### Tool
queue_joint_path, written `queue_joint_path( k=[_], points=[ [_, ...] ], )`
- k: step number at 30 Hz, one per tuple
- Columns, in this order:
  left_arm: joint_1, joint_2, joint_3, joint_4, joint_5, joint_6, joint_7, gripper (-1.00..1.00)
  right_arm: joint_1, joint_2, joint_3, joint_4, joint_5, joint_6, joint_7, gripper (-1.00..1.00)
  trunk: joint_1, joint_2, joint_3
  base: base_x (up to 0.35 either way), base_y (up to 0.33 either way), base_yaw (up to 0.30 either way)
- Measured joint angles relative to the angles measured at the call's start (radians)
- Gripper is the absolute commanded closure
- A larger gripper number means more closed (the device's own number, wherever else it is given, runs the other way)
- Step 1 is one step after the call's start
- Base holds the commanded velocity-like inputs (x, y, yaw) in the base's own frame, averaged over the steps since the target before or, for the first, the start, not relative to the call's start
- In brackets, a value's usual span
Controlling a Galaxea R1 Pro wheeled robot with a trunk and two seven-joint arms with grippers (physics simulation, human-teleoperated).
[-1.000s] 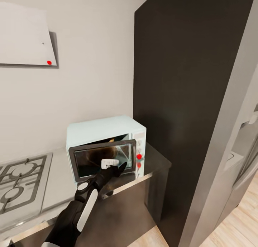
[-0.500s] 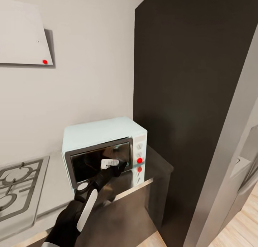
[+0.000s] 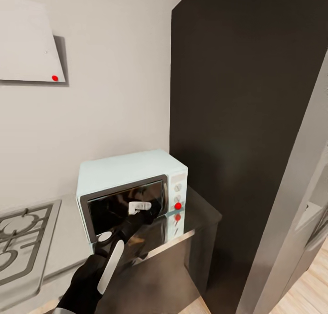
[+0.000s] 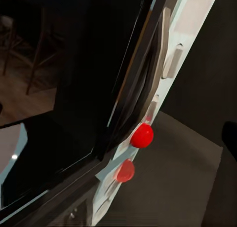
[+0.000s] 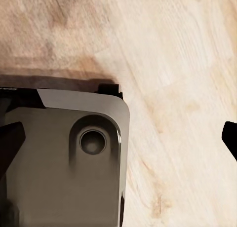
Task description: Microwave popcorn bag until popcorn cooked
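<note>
The pale-blue microwave [image 3: 127, 170] stands on the grey countertop [image 3: 200, 211] against the wall. Its dark glass door [image 3: 118, 207] lies flat against the body. My left gripper [image 3: 152, 212] is open, its fingertips right at the door's lower right corner. In the left wrist view, the door glass [image 4: 64, 89] and the white control panel [image 4: 192, 34] with its red indicator light [image 4: 142, 135] are very close. The popcorn bag and popcorn are hidden behind the dark door. My right gripper [image 5: 119, 140] hangs open over the wooden floor [image 5: 173, 64], holding nothing.
A steel gas hob [image 3: 18, 241] lies left of the microwave. A tall dark refrigerator side [image 3: 237, 122] rises just right of it. A white hood [image 3: 27, 40] hangs on the wall. A grey panel [image 3: 296, 191] stands at the right, over wooden floor [image 3: 310, 286].
The microwave door has swung from ajar to flat against the body, with my left gripper following it. The head view has also shifted slightly.
</note>
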Motion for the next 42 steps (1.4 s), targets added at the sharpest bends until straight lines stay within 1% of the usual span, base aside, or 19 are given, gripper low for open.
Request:
queue_joint_path(
  k=[23,27,29,32,34,37,39,40,42],
  points=[
    [0.000,-0.002,0.002,-0.003,0.003,0.003,0.004,-1.00,0.000,0.000,0.001,0.000,-0.001,0.000,0.000,-1.00,0.000,0.000,0.000,-0.327,0.000,0.000],
    [0.000,-0.008,0.006,0.005,0.008,0.002,0.004,-1.00,0.000,0.001,0.001,0.000,-0.001,0.001,0.000,-1.00,0.000,0.000,0.000,-0.298,0.000,0.000],
    [0.000,-0.008,0.010,0.044,0.014,0.002,0.007,-1.00,0.000,0.003,0.001,0.001,0.000,0.002,0.000,-1.00,0.000,0.000,0.000,-0.097,0.000,0.000],
    [0.000,-0.009,0.013,0.133,0.017,0.001,0.008,-1.00,0.001,0.003,0.001,0.001,0.001,0.004,0.001,-1.00,0.000,0.000,0.000,-0.018,0.000,0.000],
    [0.000,-0.009,0.016,0.214,0.022,0.002,0.009,-1.00,0.001,0.004,0.001,0.001,0.001,0.004,0.001,-1.00,0.000,0.000,0.000,-0.002,0.000,0.000],
    [0.000,-0.002,0.014,0.253,0.028,0.005,0.010,-1.00,0.001,0.004,0.001,0.001,0.001,0.005,0.002,-1.00,0.000,0.000,0.000,0.000,0.000,0.000],
    [0.000,0.004,0.015,0.355,0.028,0.005,0.026,-1.00,0.001,0.005,0.001,0.002,0.001,0.005,0.002,-1.00,0.000,0.000,0.000,0.000,0.000,0.000],
    [0.000,0.004,0.016,0.447,0.027,0.003,0.033,-1.00,0.001,0.005,0.001,0.002,0.001,0.005,0.002,-1.00,0.000,0.000,0.000,0.000,0.000,0.000],
    [0.000,0.005,0.017,0.553,0.028,0.003,0.036,-1.00,0.000,0.004,0.001,0.003,0.001,0.005,0.002,-1.00,0.000,0.000,0.000,0.000,0.000,0.000]
  ],
)
